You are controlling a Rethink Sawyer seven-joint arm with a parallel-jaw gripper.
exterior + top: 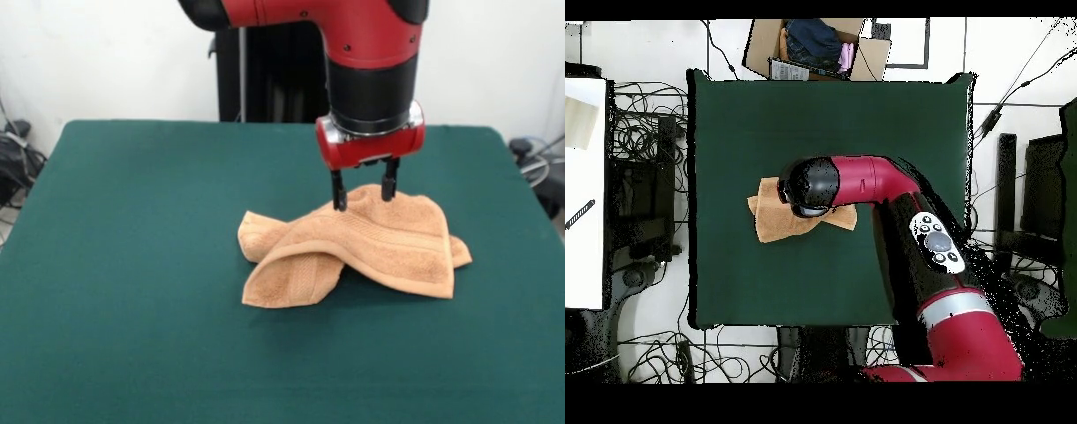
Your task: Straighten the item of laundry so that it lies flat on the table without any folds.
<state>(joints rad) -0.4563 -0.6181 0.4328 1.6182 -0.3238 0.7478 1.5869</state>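
Towel (371,243): orange-tan, lay crumpled and folded on green table (132,265). Hand (363,197): fingers spread apart, tips pressing towel's raised top. Cardboard box (815,45): held dark clothing, beyond table.

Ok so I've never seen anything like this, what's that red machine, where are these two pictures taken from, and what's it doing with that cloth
The red and black machine is a robot arm. At its tip is a gripper, a simple hand with two black fingers.

One picture is taken from across the table, facing the robot, so the arm comes down from the top. The other looks straight down from above, with the robot's base at the bottom, and there the arm covers part of the towel.

On the green table lies one orange-tan towel, rumpled and folded over itself rather than flat. Past the table, the overhead view shows cables on the floor and an open cardboard box.

The fingers stand apart, their tips down at the towel's raised top fold. It looks about to pinch that fold; nothing is clearly held yet.
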